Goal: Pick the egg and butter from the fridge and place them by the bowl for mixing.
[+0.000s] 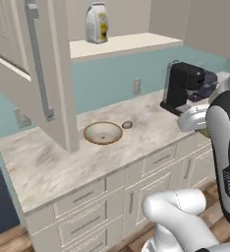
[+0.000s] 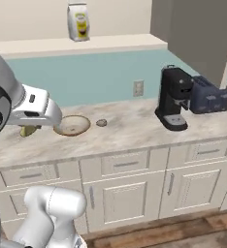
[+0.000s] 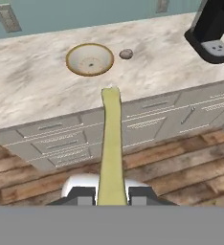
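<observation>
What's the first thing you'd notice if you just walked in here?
Probably the butter, a long yellow stick poking out from the gripper over the cabinet drawers. Next, the bowl on the marble counter, with the tiny egg lying right beside it. Farther along stands a black coffee machine.

A marbled beige surface [image 2: 135,127] tops cream drawers and cabinets [image 2: 135,186]. Behind it runs a teal wall [image 2: 115,72] with an outlet [image 2: 138,88]; a pale shelf [image 2: 76,45] sits at 12 o'clock, and wooden floor [image 3: 181,158] lies below.
</observation>
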Robot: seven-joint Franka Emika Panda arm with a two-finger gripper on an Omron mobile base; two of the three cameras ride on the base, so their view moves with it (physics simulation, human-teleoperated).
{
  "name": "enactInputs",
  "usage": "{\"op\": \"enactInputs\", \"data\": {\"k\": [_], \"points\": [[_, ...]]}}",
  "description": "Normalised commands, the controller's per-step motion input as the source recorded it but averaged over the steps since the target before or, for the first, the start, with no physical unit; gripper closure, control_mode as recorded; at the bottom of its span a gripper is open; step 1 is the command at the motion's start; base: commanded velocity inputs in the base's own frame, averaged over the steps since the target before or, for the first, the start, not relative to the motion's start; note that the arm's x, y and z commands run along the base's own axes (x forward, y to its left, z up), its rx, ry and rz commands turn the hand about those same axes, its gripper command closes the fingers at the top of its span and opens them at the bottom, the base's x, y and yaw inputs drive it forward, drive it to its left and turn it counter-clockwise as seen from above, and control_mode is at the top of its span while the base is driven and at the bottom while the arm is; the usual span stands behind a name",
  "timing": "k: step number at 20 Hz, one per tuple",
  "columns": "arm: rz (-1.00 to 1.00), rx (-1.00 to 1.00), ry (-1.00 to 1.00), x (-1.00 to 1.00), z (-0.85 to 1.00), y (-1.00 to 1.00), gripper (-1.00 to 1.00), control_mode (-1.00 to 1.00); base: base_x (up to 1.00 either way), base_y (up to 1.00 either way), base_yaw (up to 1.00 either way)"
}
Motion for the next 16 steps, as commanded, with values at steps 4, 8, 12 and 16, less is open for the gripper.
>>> {"op": "enactInputs", "data": {"k": [4, 8, 12, 16], "points": [[0.00, 0.00, 0.00, 0.00, 0.00, 0.00, 1.00, 1.00, 0.90, -0.55, 0.24], [0.00, 0.00, 0.00, 0.00, 0.00, 0.00, 1.00, 1.00, 0.44, -0.64, 0.25], [0.00, 0.00, 0.00, 0.00, 0.00, 0.00, 1.00, 1.00, 0.18, -0.23, 0.26], [0.00, 0.00, 0.00, 0.00, 0.00, 0.00, 1.00, 1.00, 0.34, 0.00, 0.36]]}}
